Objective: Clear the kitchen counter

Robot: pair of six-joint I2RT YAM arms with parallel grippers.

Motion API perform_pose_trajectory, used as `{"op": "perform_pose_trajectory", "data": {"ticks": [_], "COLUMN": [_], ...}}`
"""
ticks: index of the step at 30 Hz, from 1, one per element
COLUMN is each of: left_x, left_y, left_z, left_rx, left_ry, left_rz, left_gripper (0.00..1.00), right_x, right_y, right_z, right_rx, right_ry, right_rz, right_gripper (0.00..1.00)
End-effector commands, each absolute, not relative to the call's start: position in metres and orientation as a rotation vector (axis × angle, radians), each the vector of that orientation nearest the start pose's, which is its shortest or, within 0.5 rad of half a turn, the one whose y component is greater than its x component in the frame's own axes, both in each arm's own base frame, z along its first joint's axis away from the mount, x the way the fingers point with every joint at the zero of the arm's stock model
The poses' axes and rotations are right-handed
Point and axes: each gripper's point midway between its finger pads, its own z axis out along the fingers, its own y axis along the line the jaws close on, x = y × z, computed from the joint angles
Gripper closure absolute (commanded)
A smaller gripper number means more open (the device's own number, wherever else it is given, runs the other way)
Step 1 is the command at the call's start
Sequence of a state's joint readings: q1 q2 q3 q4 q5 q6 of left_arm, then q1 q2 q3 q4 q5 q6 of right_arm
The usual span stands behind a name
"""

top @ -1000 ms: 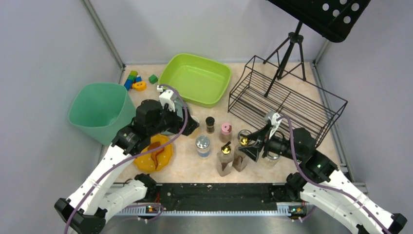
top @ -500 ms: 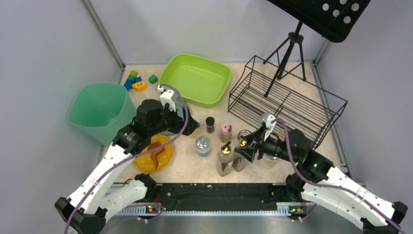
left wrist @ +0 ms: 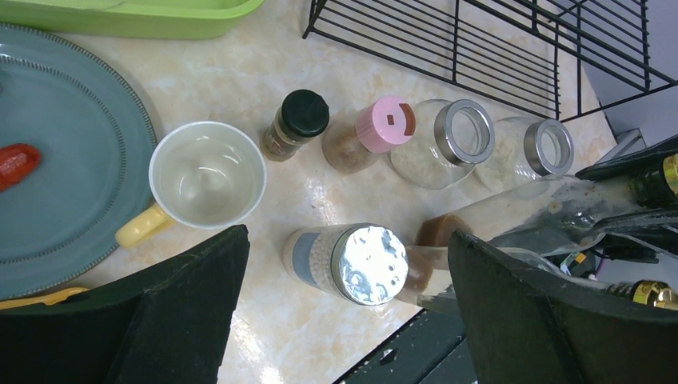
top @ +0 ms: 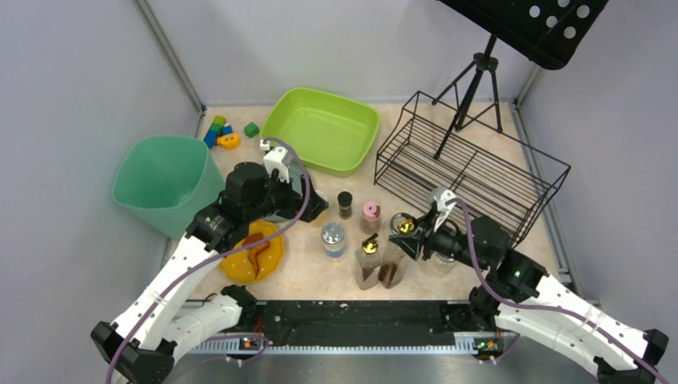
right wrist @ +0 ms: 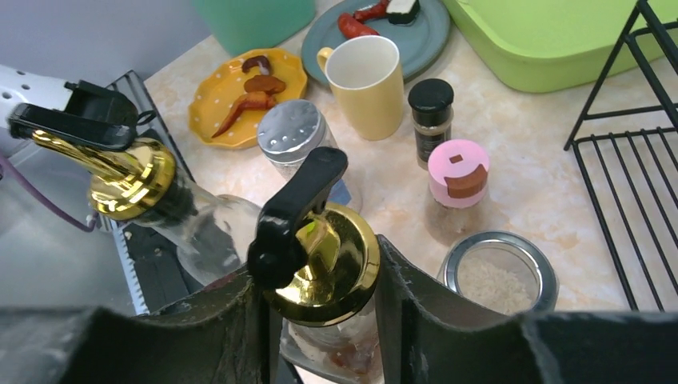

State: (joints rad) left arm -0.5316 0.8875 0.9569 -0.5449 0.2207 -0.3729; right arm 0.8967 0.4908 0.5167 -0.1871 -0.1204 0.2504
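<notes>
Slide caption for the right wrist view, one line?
Right gripper brackets a gold-capped glass pourer bottle beside a matching bottle on the beige stone-patterned kitchen counter.

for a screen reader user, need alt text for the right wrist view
Right fingers closely flank a gold-capped bottle with a black spout. Around it on the counter: a second bottle, shaker, yellow mug, black-lidded jar, pink-lidded jar, open jar of white grains.

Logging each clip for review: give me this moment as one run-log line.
left gripper: open, empty | right gripper: jaws against gold cap of pourer bottle | counter: not cleared
</notes>
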Motion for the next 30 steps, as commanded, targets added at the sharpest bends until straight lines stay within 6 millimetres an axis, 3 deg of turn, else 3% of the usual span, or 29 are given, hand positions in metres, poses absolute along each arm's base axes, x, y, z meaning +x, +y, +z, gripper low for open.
{"op": "perform_pose_trajectory", "data": {"ticks": [1, 8, 13, 30], "left_x": [0.228, 0.229, 0.229, 0.229], "left_y": [-0.199, -0.199, -0.199, -0.199], "left_z": [0.255, 0.254, 0.253, 0.252], "left_rx": [0.310, 0.307, 0.308, 0.308], "left_ry": [2.076, 2.078, 2.084, 2.088], "left_rz": [-0.805, -0.799, -0.800, -0.802], "left_gripper": [0.01, 0.01, 0.01, 0.01], "right_x": [0.144, 0.145, 0.148, 0.137], "right_y": [0.230, 0.228, 0.223, 0.209], "right_z": [0.229, 0.233, 0.241, 0.323], "right_rx": [-0.644, -0.637, -0.628, -0.599], "right_ry": [1.685, 1.677, 1.674, 1.698], "right_rz": [0.944, 0.933, 0.896, 0.907], "right_gripper": [0.63, 0.78, 1.00, 1.00]}}
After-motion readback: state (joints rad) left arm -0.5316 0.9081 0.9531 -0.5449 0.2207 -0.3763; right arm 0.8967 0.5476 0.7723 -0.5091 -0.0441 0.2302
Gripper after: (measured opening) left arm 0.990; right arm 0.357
